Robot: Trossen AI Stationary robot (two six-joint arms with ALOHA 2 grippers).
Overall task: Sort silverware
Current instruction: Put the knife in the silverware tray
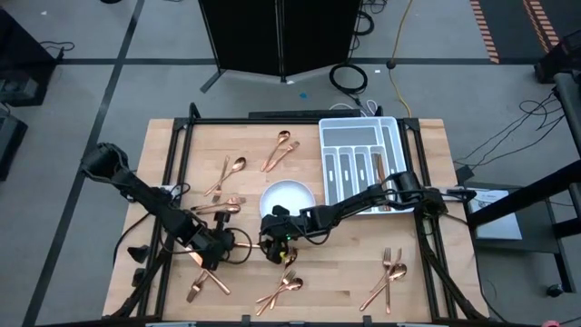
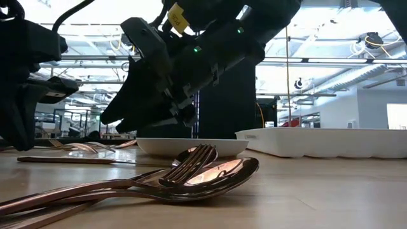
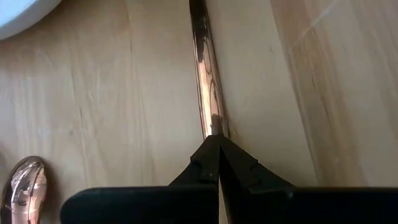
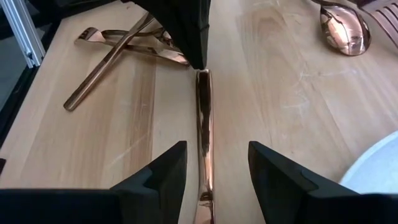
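Copper knife [image 4: 203, 134] flat on wooden table [image 4: 280, 93], one end pinched by closed left gripper [image 3: 217, 146], shaft between spread right gripper [image 4: 211, 165] fingers, likely to twist or slip if both pull

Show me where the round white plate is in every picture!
High view: plate mid-table.
Low view: its white rim, centre.
Left wrist view: a corner sliver.
Right wrist view: a curved edge in one corner.
Shared landmark: the copper handle that the left gripper pinches, lying between the open right gripper fingers.
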